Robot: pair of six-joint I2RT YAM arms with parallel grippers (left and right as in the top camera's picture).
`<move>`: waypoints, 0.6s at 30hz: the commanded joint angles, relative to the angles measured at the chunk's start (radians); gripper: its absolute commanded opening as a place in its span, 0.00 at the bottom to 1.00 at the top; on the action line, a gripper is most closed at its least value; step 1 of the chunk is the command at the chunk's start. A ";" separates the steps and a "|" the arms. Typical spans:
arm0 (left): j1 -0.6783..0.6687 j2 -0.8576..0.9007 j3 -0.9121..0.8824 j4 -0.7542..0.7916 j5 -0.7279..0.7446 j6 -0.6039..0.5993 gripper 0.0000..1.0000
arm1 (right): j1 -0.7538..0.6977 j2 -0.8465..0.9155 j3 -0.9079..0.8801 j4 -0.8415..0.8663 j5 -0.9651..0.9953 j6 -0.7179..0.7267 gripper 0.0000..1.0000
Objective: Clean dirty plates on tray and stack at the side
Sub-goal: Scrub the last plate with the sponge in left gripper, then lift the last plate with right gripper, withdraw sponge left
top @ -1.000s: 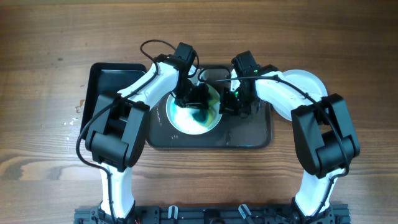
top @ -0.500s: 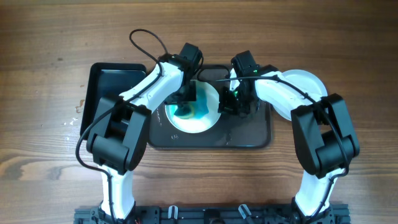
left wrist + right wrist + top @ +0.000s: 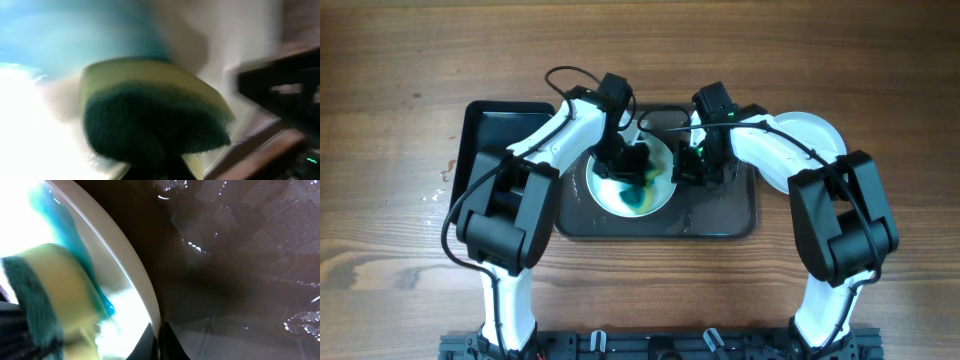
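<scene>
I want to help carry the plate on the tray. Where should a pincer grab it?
Pinch the plate by its right rim, coming from the right over the bare tray. It lies flat, so probably only the thin edge gives a hold; the sponge covers its middle.

The brown, wood-grained bench [image 3: 400, 80] carries a large dark grey-brown rectangular tray [image 3: 720, 215] with rounded corners at its middle. Just beside it on the left is a smaller glossy black tray [image 3: 495, 125], and an arm hides the line where the two meet. To the right of the large tray a round white plate [image 3: 815, 130] lies flat on the wood, partly covered by an arm, and a few pale specks [image 3: 430, 196] dot the bench left of the black tray.
</scene>
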 commanded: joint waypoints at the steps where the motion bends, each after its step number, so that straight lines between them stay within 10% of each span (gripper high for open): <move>1: -0.007 0.013 -0.009 0.084 0.106 -0.007 0.04 | -0.005 0.004 -0.014 0.005 0.006 -0.008 0.04; 8: -0.005 0.013 -0.008 0.148 -0.634 -0.323 0.04 | -0.005 0.004 -0.014 0.006 0.007 -0.009 0.04; 18: 0.029 -0.127 0.167 -0.079 -0.594 -0.345 0.04 | -0.005 0.004 -0.014 0.009 0.006 -0.013 0.04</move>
